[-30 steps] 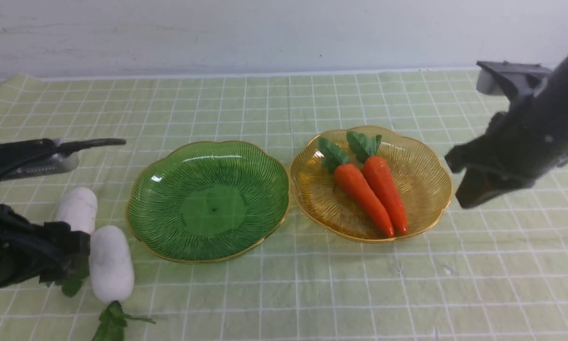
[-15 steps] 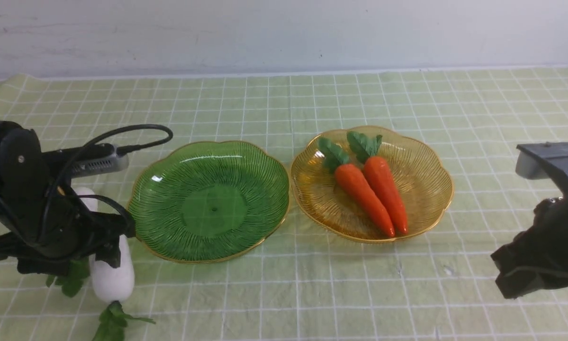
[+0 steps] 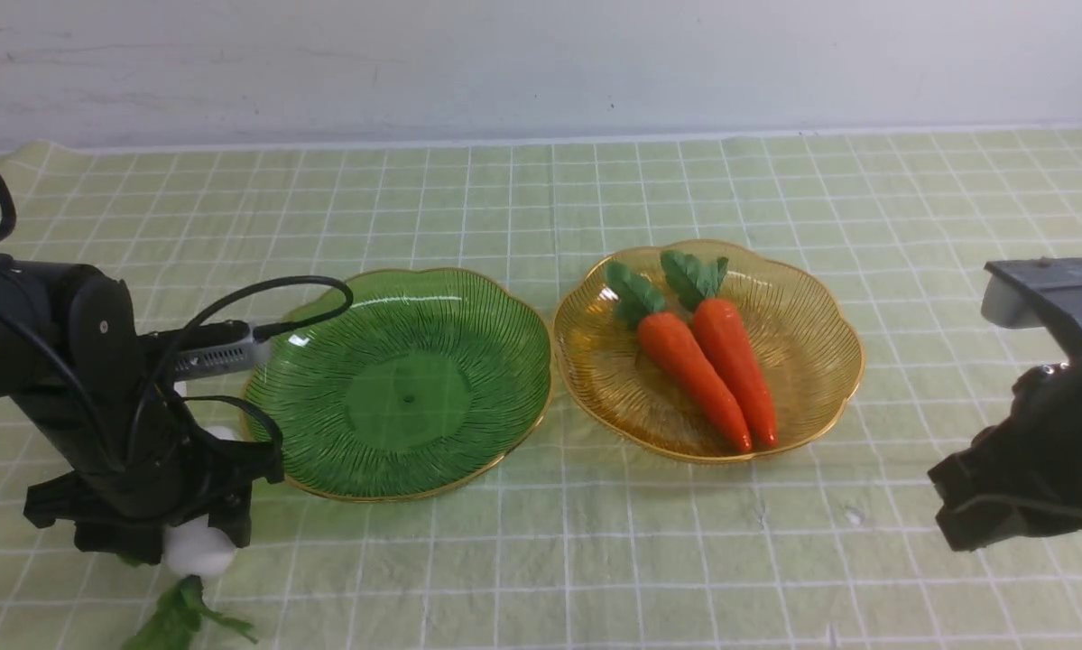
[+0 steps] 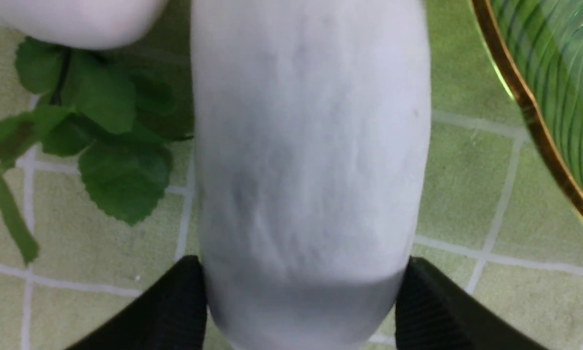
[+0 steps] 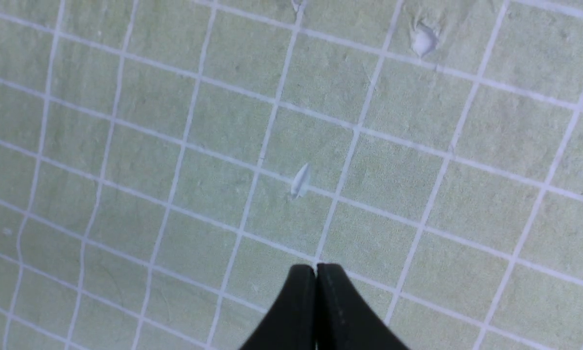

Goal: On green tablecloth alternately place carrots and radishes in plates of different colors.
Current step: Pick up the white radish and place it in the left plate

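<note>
On the green tablecloth (image 3: 541,199) a white radish (image 3: 198,552) lies left of the green plate (image 3: 405,379). My left gripper (image 3: 189,528) is down over this radish (image 4: 310,146); its black fingers (image 4: 179,301) press against both sides, and the radish still rests on the cloth. A second radish (image 4: 77,19) lies just beside it, mostly hidden behind the arm in the front view. Two orange carrots (image 3: 689,370) (image 3: 735,366) lie side by side in the amber plate (image 3: 811,298). My right gripper (image 5: 315,268) hangs shut and empty over bare cloth at the front right.
The green plate's gold rim (image 4: 529,107) runs close beside the gripped radish. Green radish leaves (image 3: 180,618) trail toward the cloth's front edge, and more leaves (image 4: 106,131) lie beside the radish. A white wall stands behind the cloth.
My left gripper came down and forward over the nearer radish, and its fingers stayed as wide apart as before. The right arm swung back from the amber plate to the front right and lowered.
</note>
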You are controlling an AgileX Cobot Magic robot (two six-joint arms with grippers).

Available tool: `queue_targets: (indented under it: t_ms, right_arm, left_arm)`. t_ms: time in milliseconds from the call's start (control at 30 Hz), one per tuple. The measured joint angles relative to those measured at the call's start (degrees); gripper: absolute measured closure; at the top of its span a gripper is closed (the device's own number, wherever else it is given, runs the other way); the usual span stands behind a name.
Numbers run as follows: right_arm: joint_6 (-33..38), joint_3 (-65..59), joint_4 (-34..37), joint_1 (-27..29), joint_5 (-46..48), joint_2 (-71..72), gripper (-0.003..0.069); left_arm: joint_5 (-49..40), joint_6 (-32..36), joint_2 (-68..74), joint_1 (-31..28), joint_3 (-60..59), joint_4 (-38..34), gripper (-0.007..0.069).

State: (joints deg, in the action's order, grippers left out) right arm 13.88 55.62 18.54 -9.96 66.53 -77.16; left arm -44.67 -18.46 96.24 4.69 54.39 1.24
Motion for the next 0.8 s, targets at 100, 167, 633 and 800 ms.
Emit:
queue_targets:
  t_ms: [100, 167, 633, 800]
  right_arm:
    - [0.05, 0.00, 0.06, 0.00, 0.00, 0.00, 0.0673]
    - [0.05, 0.00, 0.10, 0.00, 0.00, 0.00, 0.0673]
    - [0.05, -0.07, 2.50, 0.00, -2.82, 0.00, 0.0673]
    - [0.05, -0.07, 6.07, -0.06, -6.24, 0.00, 0.0673]
  left_arm:
    - [-0.44, 0.00, 0.00, 0.00, 0.00, 1.23, 0.0192]
    - [-1.50, 0.00, -0.33, 0.00, 0.00, 3.12, 0.0192]
    - [-16.47, 7.31, -7.30, 0.00, 13.52, -1.98, 0.0192]
    - [-11.24, 13.93, -3.01, 0.06, 17.64, -12.36, 0.0192]
